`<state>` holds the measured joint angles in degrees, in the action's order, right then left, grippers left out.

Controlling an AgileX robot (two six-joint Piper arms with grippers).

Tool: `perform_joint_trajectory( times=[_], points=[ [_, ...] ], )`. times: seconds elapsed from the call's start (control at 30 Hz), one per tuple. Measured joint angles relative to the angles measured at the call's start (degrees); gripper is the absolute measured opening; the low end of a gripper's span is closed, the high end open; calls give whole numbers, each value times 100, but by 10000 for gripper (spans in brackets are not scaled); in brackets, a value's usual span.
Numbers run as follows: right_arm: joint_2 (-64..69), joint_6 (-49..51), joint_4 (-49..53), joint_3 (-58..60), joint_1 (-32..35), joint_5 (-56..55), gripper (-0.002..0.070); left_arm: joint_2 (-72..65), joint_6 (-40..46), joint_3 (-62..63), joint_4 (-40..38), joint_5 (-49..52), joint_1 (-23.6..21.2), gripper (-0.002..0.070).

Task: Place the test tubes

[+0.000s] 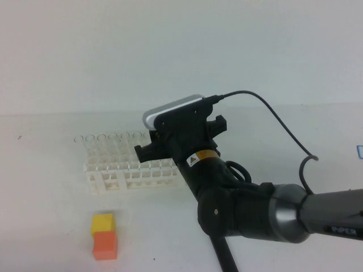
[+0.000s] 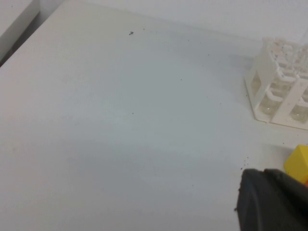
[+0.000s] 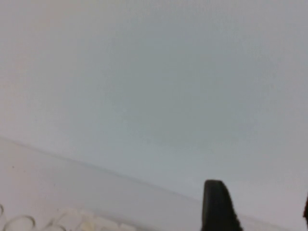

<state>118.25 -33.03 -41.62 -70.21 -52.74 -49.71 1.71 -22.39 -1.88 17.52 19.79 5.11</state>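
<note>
High view: right arm point(image 1: 272, 212) comes in from the lower right. The right end effector point(image 1: 181, 133) is raised over the right end of the white rack point(image 1: 130, 170), facing away from me. Clear test tubes point(image 1: 108, 137) stand in the rack, rims showing along its far side. No loose tube is visible and none is held. Yellow block point(image 1: 103, 222) sits just behind an orange block point(image 1: 105, 245), in front of the rack and apart from it. Left arm not in this view.

Left wrist view: left end effector point(image 2: 269, 204) is low over the table point(image 2: 120, 120), near the yellow block and rack. Only a dark part shows, so I cannot tell its state. There is wide bare table beyond, with the table edge at one corner.

Right wrist view: right end effector point(image 3: 260, 211) is spread with nothing between, tube rims off at the lower left. It is not lined up on a tube. It should centre on one rim, descend straight and stay spread so it misses the neighbouring tubes. The wall behind limits forward reach; free room is above and to the right.
</note>
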Motion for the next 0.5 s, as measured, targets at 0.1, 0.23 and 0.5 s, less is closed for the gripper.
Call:
perform_joint_trajectory(
  times=[0.1, 0.23, 0.5],
  points=[
    [-207, -188, 25, 0, 0, 0, 375, 0, 0, 0, 0, 0, 0, -1],
    [-361, -495, -108, 0, 4, -23, 332, 0, 0, 0, 0, 0, 0, -1],
    [-371, -972, -829, 129, 62, -178, 40, -20, 0, 0, 0, 0, 0, -1]
  ],
)
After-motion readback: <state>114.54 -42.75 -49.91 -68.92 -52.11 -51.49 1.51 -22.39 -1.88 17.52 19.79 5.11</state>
